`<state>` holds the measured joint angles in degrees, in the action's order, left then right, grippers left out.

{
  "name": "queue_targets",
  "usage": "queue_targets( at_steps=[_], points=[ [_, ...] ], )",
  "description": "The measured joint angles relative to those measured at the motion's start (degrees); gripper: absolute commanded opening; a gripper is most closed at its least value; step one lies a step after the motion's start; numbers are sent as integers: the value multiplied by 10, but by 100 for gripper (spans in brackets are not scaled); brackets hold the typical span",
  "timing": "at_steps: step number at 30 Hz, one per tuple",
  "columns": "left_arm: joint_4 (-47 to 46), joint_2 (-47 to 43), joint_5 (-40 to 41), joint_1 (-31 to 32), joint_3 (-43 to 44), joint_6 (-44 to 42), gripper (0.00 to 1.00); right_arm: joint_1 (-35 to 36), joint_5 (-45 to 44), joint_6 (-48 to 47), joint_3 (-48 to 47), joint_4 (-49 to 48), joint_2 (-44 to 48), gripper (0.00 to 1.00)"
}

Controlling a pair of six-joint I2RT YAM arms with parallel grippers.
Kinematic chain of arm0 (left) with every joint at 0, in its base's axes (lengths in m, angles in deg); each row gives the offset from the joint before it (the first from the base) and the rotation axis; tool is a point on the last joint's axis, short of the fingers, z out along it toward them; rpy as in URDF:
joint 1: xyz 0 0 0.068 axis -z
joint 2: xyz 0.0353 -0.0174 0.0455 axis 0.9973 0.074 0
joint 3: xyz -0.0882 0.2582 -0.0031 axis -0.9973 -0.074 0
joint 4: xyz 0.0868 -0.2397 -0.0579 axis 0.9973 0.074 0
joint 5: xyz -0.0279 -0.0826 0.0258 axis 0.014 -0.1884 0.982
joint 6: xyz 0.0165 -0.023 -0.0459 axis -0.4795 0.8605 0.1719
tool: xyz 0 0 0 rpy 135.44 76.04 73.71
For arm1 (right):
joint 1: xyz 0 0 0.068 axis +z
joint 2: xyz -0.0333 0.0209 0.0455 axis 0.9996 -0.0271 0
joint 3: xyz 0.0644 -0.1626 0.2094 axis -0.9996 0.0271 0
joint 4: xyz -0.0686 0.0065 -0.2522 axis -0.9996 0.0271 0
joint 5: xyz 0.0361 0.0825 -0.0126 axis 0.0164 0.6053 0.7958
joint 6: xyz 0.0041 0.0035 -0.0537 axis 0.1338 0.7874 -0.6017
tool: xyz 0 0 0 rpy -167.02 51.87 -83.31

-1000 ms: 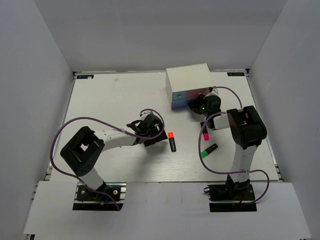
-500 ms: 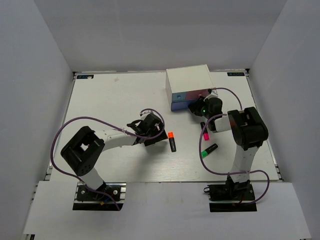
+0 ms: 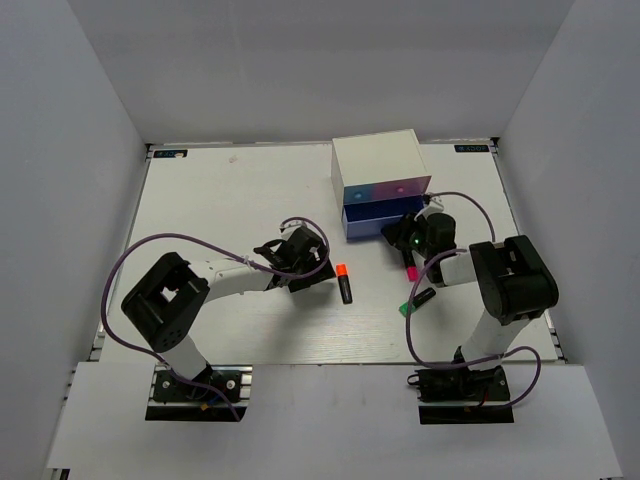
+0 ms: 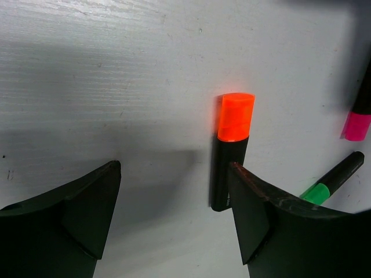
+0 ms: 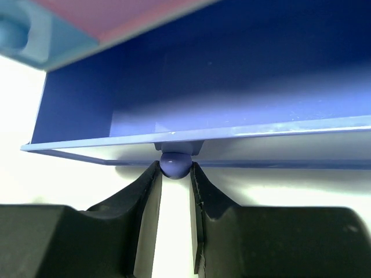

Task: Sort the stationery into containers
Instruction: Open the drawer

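White bench (image 3: 230, 200), grey walls (image 3: 300, 70) on the left, far and right sides.

- White drawer box (image 3: 378, 160): far right part of the bench, near the far edge. Bottom blue drawer (image 3: 368, 218) stands out toward the arms, interior showing.
- Drawer knob (image 5: 174, 164): clamped between both fingers of the right pincer (image 5: 174, 172), one finger pressed to each side.
- Right arm (image 3: 510, 282): rises from its base at the near edge, elbow block high, forearm angled left and away to the drawer front. It stands near the right bench edge.
- Pink-capped highlighter (image 3: 409, 267) and green-capped highlighter (image 3: 421, 297): flat on the bench, just below the right forearm, near each other but apart.
- Orange-capped highlighter (image 3: 343, 283): flat near the bench's middle, cap toward the box, well apart from every edge.
- Left pincer (image 4: 174, 174): released, fingers spread wide and low over the bench. The orange-capped highlighter's dark end lies at the inner edge of one finger; whether they touch I cannot tell.
- Left arm (image 3: 165, 295): folded low, elbow near the left side, forearm reaching right toward the middle.
- Purple cables (image 3: 135, 260): one loop along each arm.
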<state>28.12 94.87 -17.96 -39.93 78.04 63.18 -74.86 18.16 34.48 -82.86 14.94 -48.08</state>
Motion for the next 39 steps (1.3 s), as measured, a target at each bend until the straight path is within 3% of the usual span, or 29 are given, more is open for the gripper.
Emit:
queue_targets(
  at_steps=[2,3,5,6,8,16,22,27,31,32,35,36,39],
  points=[
    [0,0,0,0,2,0,87,0,1,0,21,-1,18,14],
    [1,0,0,1,4,0,87,0,2,0,32,-1,26,31],
    [0,1,0,1,12,0,87,0,5,0,52,-1,41,54],
    [0,2,-2,1,17,0,88,0,9,-2,58,0,46,76],
    [0,6,-4,1,29,0,88,0,15,-8,62,-1,54,90],
    [5,55,-14,8,92,-10,88,0,58,-48,66,-1,98,90],
    [30,80,-14,26,129,-20,87,-1,117,-107,109,28,223,90],
    [75,106,-3,44,167,-21,79,-1,136,-161,103,150,325,90],
    [125,149,22,57,220,-9,69,-1,132,-236,38,294,335,90],
    [138,161,28,60,232,-7,64,-3,126,-250,20,325,331,87],
    [181,190,50,68,273,4,60,-14,107,-264,-3,374,329,59],
    [193,200,55,70,287,7,57,-21,99,-260,-2,384,332,43],
    [220,218,73,76,313,14,37,-38,81,-244,5,403,346,13]
  ],
)
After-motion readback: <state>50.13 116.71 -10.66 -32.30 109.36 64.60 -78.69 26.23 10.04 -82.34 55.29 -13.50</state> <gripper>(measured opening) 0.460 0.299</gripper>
